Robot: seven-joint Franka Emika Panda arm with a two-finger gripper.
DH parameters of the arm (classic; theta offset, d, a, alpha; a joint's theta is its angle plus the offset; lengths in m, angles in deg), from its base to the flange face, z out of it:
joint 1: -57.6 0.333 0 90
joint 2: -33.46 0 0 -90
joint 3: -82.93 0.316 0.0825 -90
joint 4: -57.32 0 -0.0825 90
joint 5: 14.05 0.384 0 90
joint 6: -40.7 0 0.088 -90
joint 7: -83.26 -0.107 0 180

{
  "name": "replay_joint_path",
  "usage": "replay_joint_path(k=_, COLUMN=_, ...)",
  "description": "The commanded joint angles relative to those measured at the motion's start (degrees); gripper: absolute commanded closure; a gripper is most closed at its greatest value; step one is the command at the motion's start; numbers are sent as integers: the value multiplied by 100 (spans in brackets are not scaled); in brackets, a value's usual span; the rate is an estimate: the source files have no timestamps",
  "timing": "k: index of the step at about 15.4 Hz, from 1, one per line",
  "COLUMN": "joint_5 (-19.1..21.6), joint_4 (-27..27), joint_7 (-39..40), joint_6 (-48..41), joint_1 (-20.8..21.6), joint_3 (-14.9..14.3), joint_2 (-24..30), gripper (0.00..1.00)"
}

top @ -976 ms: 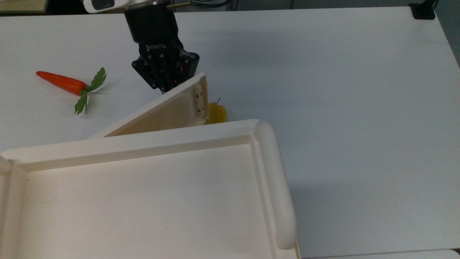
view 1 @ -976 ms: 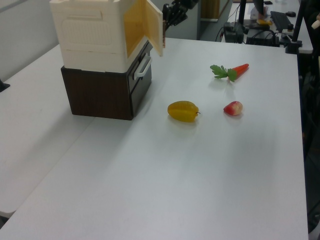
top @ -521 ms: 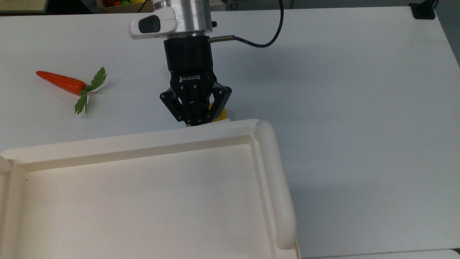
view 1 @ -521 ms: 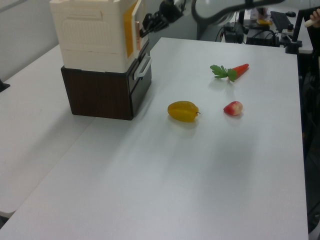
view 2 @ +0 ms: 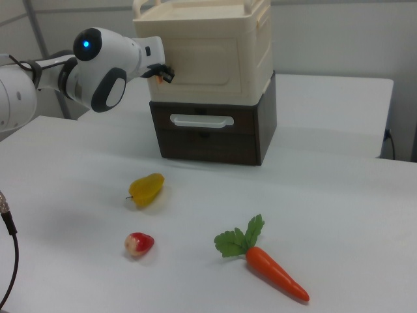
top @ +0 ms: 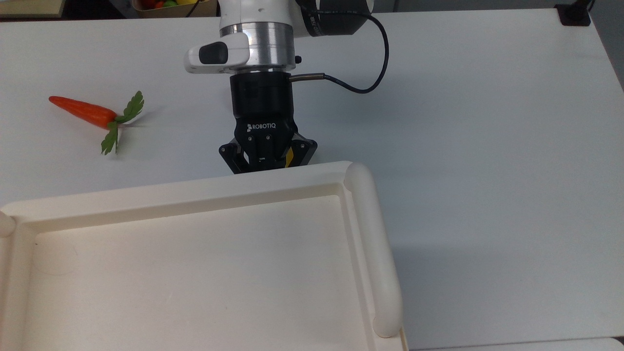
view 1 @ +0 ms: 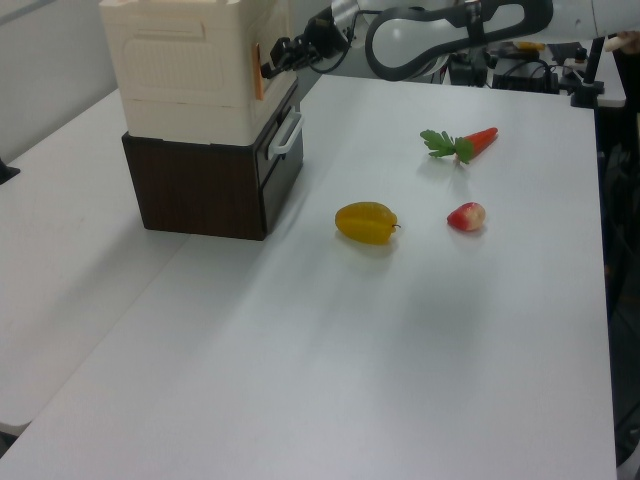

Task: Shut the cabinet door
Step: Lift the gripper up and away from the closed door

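Observation:
The cream cabinet (top: 195, 187) fills the top view's lower left and stands on a dark brown drawer unit (view 1: 200, 185). In the right view the cabinet door (view 2: 205, 62) lies almost flush with the cabinet front. From the left view's angle the cabinet door's outer face shows at a slant. My gripper (top: 265, 165) is shut with nothing in it and presses against the door's outer face, its tips tucked under the cabinet's rim. The gripper (view 2: 168, 74) sits at the door's left edge in the right view.
A toy carrot (top: 85, 112) lies on the white table at the top view's left. A yellow fruit (view 1: 366, 222) and a small red fruit (view 1: 466, 216) lie in front of the drawer unit. The arm's cable (top: 365, 83) loops beside the wrist.
The door swung from partly open to almost flush with the cabinet. My gripper followed it, moving toward the cabinet front and to the top view's right.

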State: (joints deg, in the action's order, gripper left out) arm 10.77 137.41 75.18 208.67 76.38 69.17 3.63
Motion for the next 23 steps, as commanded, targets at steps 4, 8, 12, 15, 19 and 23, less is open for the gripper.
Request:
replay_joint_path(k=4, joint_5=-109, joint_4=-82, joint_7=-63, joint_6=527, joint_1=153, joint_3=-48, joint_2=-137, gripper=89)
replay_joint_path(k=8, joint_5=-127, joint_4=-46, joint_7=-19, joint_6=518, joint_1=126, joint_3=-48, joint_2=-102, gripper=89)
replay_joint_path(k=12, joint_5=-109, joint_4=602, joint_7=376, joint_6=317, joint_1=126, joint_3=-57, joint_2=520, gripper=88)
replay_joint_path(k=15, joint_5=-92, joint_4=798, joint_7=491, joint_6=-778, joint_1=22, joint_3=-101, joint_2=996, gripper=88)
replay_joint_path(k=19, joint_5=-83, joint_4=683, joint_7=473, joint_6=-3300, joint_1=-383, joint_3=-119, joint_2=1541, gripper=81)
replay_joint_path(k=23, joint_5=-301, joint_4=666, joint_7=517, joint_6=-5876, joint_1=-717, joint_3=-145, joint_2=2068, gripper=70)
